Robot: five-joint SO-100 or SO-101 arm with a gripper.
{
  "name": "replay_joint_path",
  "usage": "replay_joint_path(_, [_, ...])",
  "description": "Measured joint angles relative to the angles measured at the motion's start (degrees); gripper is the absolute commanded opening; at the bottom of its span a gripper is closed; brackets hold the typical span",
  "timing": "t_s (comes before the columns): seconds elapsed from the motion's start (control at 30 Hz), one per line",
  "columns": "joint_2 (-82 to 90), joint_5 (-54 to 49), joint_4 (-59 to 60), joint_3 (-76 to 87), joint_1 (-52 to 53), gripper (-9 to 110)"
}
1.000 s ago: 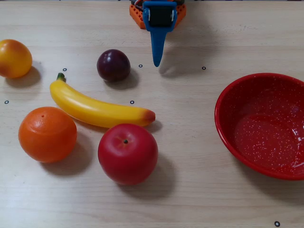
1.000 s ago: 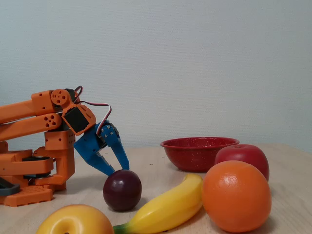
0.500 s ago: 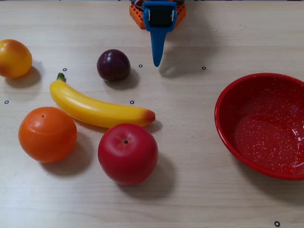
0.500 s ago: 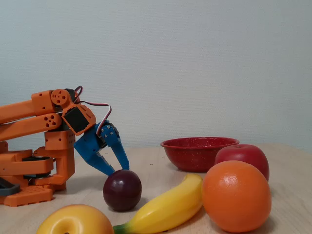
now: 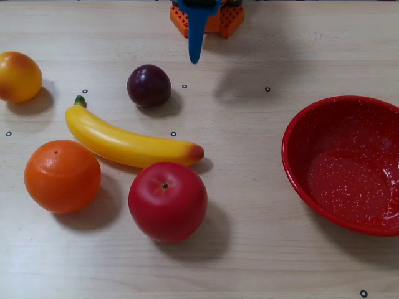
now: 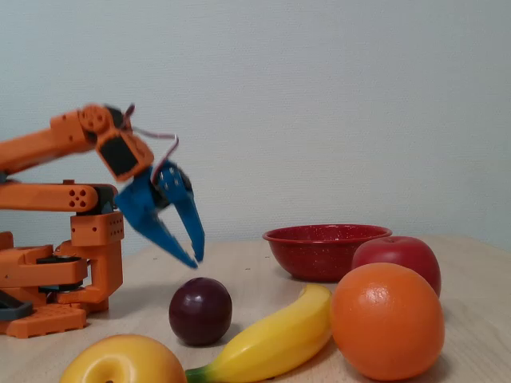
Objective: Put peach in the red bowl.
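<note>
Peach [image 6: 124, 361] sits on pale wood table [image 5: 249, 261] (plain grey-white wall); gripper [image 6: 192, 258] narrowly parted, empty.

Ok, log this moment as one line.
pincer: open, empty, raised near base | peach: on table, untouched | red bowl: empty | phase: pre-grasp

The pale wooden table [image 5: 262, 249] carried a peach [image 5: 19, 76], plum [image 5: 149, 85], banana [image 5: 128, 144], orange [image 5: 62, 175], apple [image 5: 167, 200] and red bowl [image 5: 299, 180].

Glossy red bowl [image 5: 299, 180] (white-speckled) on matt wood-grain table [image 5: 262, 249].
</note>
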Motion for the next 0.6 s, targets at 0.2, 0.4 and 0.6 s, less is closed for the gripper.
replay_joint_path(0.2, [-11.1,-4.0,4.8,-16.2,6.2,0])
replay_joint_path(0.4, [-22.6,-9.3,10.3,-31.5,14.4,0])
replay_joint_path(0.6, [-33.9,-15.8,16.3,-47.5,24.2,0])
